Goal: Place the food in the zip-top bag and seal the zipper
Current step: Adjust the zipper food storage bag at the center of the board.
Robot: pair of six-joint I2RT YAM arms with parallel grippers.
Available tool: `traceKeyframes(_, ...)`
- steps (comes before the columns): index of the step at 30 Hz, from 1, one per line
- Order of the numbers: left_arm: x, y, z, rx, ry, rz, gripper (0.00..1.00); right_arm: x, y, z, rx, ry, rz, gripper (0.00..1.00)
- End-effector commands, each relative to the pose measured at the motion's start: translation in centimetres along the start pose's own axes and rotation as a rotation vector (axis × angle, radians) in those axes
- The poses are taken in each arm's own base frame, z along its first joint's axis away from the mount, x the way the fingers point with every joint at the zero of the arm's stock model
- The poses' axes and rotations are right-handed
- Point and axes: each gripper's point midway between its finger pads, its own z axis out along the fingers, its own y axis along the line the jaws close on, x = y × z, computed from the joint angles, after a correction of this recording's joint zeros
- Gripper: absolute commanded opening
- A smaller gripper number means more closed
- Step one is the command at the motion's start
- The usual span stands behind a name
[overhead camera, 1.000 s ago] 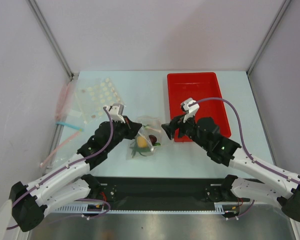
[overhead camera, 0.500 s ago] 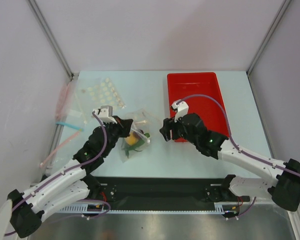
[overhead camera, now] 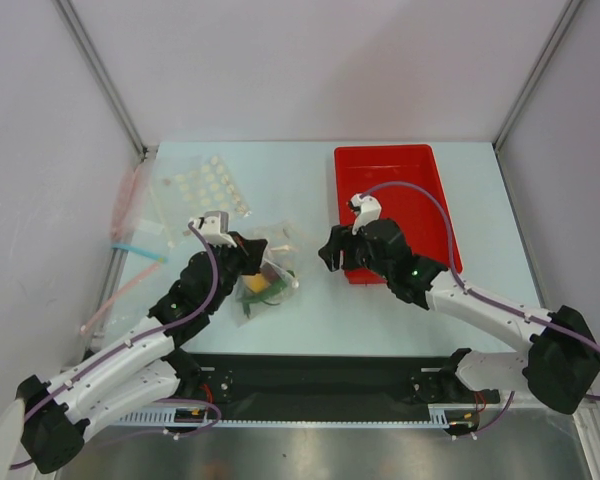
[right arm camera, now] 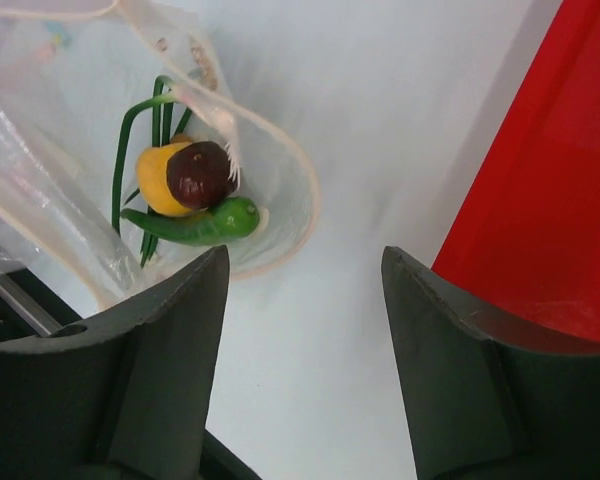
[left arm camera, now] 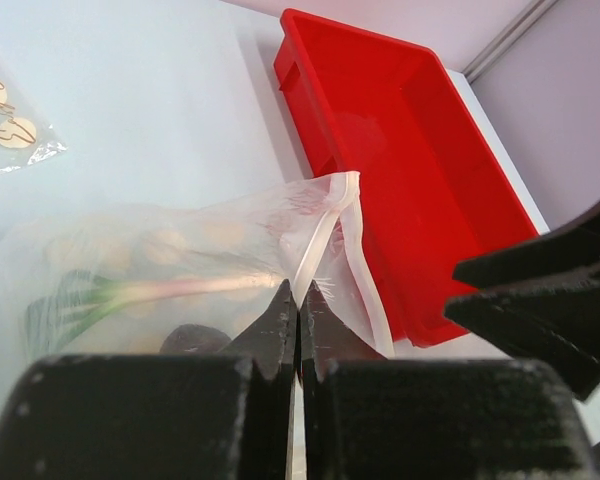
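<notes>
The dotted zip-top bag (overhead camera: 267,268) hangs from my left gripper (overhead camera: 252,254), which is shut on the bag's rim by the pale zipper strip (left arm camera: 325,228). The bag's mouth gapes open toward the right. Inside lie the yellow ball (right arm camera: 158,182), the maroon ball (right arm camera: 201,172), the green chili (right arm camera: 196,226) and the thin green stalks (right arm camera: 130,140). The left wrist view shows the stalks (left arm camera: 80,306) and the maroon ball (left arm camera: 194,340) through the plastic. My right gripper (overhead camera: 330,250) is open and empty, just right of the bag's mouth and not touching it (right arm camera: 305,262).
The red tray (overhead camera: 420,170) stands at the back right, right behind my right gripper, and shows in the left wrist view (left arm camera: 400,180). A flatter dotted bag (overhead camera: 202,185) lies at the back left. Plain bags with pink and blue strips (overhead camera: 130,225) lie along the left edge.
My left gripper has drawn the bag a little left and toward the near edge. My right gripper has moved lower, staying open beside the bag's mouth.
</notes>
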Motion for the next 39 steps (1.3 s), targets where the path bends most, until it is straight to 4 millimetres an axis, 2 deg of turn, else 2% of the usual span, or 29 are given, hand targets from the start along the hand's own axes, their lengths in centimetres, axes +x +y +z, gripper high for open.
traceKeyframes(1, -1.0, -1.3, -0.3, 0.068, -0.037, 0.004, 0.0, -1.1, -0.1, 1.1, -0.033, -0.068, 0.097, 0.66)
traceKeyframes(5, -1.1, -2.0, -0.5, 0.108, -0.036, 0.007, 0.0, -0.4, -0.2, 2.1, -0.056, -0.06, 0.148, 0.61)
traceKeyframes(9, -1.0, -2.4, -0.6, 0.133, -0.031, 0.01, 0.0, 0.1, 0.5, 2.7, -0.107, -0.037, 0.159, 0.6)
traceKeyframes(12, -0.9, -2.5, -0.6, 0.142, -0.03, 0.01, 0.0, 0.5, 0.7, 3.1, -0.12, -0.017, 0.165, 0.54)
traceKeyframes(15, -0.9, -2.7, -0.6, 0.153, -0.026, 0.013, 0.0, 1.0, 1.3, 3.2, -0.15, 0.012, 0.182, 0.45)
traceKeyframes(18, -0.6, -2.8, -0.4, 0.158, -0.016, 0.02, 0.0, 0.7, 1.8, 3.0, -0.182, 0.013, 0.18, 0.21)
traceKeyframes(19, -0.5, -3.2, -0.4, 0.179, -0.01, 0.023, 0.0, 0.4, 1.9, 2.7, -0.187, 0.009, 0.178, 0.09)
traceKeyframes(20, -0.4, -3.4, -0.3, 0.189, 0.0, 0.031, 0.0, 0.3, 2.0, 2.5, -0.193, 0.005, 0.18, 0.03)
traceKeyframes(21, 0.1, -3.7, 0.0, 0.202, 0.022, 0.039, 0.0, -0.5, 2.0, 1.9, -0.198, -0.021, 0.177, 0.0)
traceKeyframes(24, 1.0, -5.7, 0.2, 0.298, 0.082, 0.061, 0.03, -1.2, 1.8, 0.9, -0.202, -0.071, 0.173, 0.0)
traceKeyframes(25, 2.1, -6.0, 0.7, 0.308, 0.12, 0.075, 0.04, -2.0, 2.0, 0.2, -0.214, -0.102, 0.173, 0.0)
traceKeyframes(27, 2.8, -7.7, 0.6, 0.384, 0.17, 0.094, 0.08, -2.4, 2.0, -0.4, -0.223, -0.134, 0.174, 0.0)
traceKeyframes(28, 3.2, -8.2, 0.8, 0.406, 0.19, 0.11, 0.11, -2.9, 2.1, -0.9, -0.227, -0.156, 0.175, 0.0)
traceKeyframes(31, 4.1, -10.1, 0.2, 0.496, 0.226, 0.146, 0.31, -3.3, 1.5, -1.3, -0.207, -0.185, 0.184, 0.0)
traceKeyframes(32, 4.2, -10.6, 0.0, 0.517, 0.229, 0.154, 0.49, -3.3, 1.0, -1.4, -0.181, -0.188, 0.196, 0.0)
traceKeyframes(33, 4.5, -11.2, -0.4, 0.543, 0.232, 0.163, 0.57, -3.4, 0.6, -1.4, -0.165, -0.189, 0.203, 0.0)
traceKeyframes(34, 4.6, -11.5, -0.6, 0.556, 0.228, 0.183, 0.74, -3.4, 0.1, -1.3, -0.15, -0.189, 0.215, 0.0)
traceKeyframes(36, 4.6, -12.2, -1.1, 0.583, 0.219, 0.197, 0.92, -3.5, -1.0, -1.4, -0.131, -0.189, 0.254, 0.0)
traceKeyframes(37, 4.7, -12.2, -1.2, 0.586, 0.219, 0.207, 0.98, -3.6, -1.5, -1.4, -0.122, -0.192, 0.268, 0.0)
traceKeyframes(39, 4.9, -12.5, -1.6, 0.599, 0.222, 0.219, 1.0, -3.7, -2.7, -1.6, -0.101, -0.204, 0.306, 0.0)
